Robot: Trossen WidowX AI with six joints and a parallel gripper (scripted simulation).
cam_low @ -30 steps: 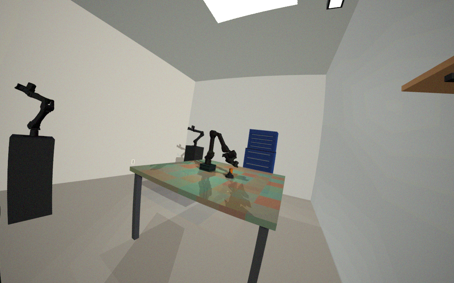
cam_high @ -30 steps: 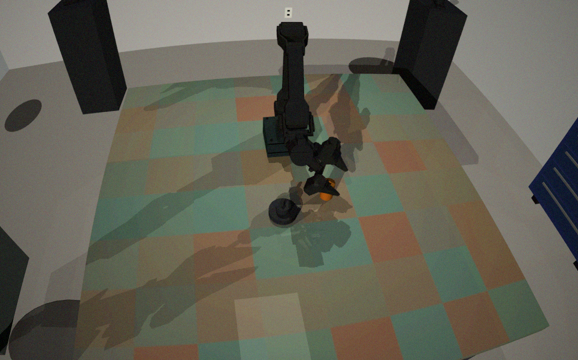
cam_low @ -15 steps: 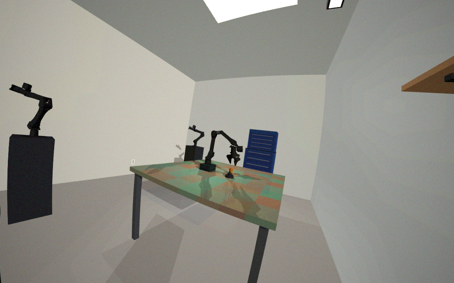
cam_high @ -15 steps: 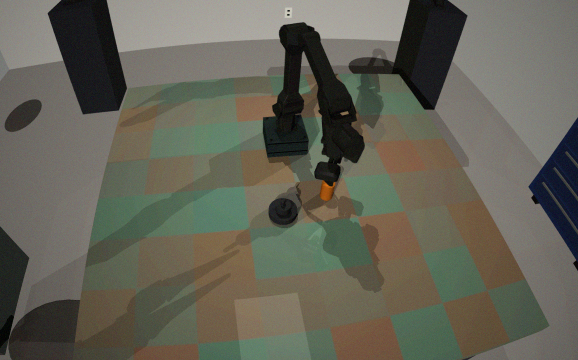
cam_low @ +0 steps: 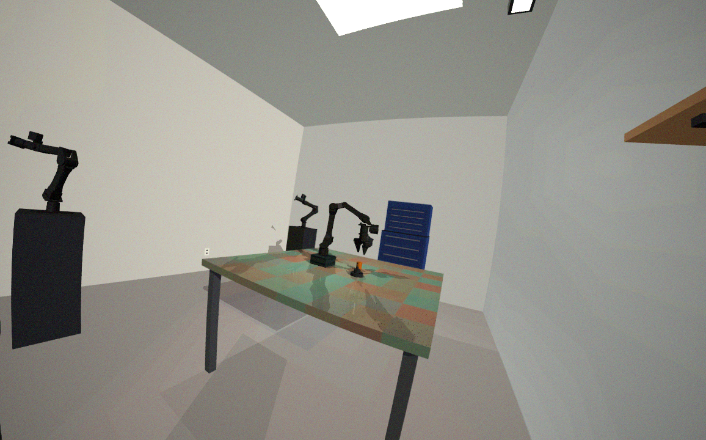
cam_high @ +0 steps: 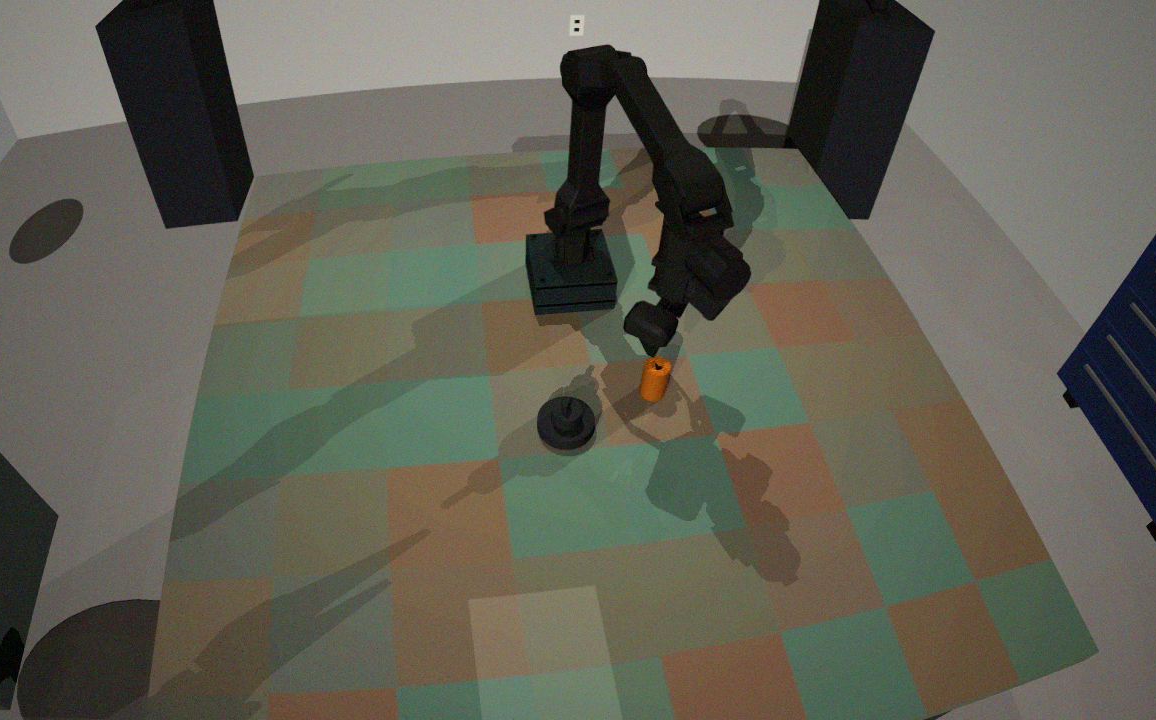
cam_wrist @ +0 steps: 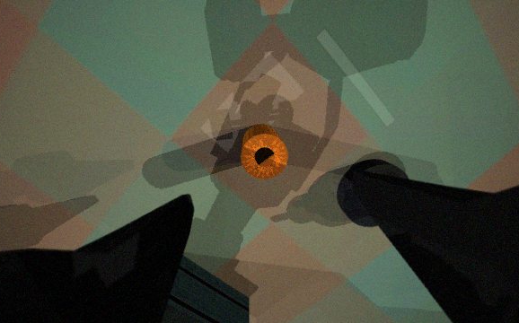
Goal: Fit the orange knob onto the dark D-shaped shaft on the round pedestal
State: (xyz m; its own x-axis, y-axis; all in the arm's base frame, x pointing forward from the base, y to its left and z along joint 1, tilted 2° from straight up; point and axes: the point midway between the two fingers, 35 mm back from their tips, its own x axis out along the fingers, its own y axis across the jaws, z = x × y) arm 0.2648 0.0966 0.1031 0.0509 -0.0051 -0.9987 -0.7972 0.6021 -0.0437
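Observation:
The orange knob (cam_high: 654, 382) (cam_low: 360, 266) (cam_wrist: 279, 157) stands upright on the table. In the wrist view its D-shaped hole faces up, with the flat side at the lower right. The dark round pedestal (cam_high: 565, 436) (cam_low: 356, 273) (cam_wrist: 354, 207) stands near the knob, with its thin shaft (cam_high: 568, 407) bare. It is partly hidden behind the right finger in the wrist view. My gripper (cam_low: 361, 252) (cam_wrist: 273, 190) is wide open and empty. It points down above the knob, not touching it. One finger is hard to make out in the top view.
The patchwork table (cam_high: 340, 429) (cam_low: 290, 284) carries the arm's base (cam_high: 570, 286) (cam_wrist: 210, 292), behind the knob and pedestal in the top view. A blue drawer cabinet (cam_high: 1146, 358) (cam_low: 405, 235) stands beyond the table. Shadows of the arm fall across the table top.

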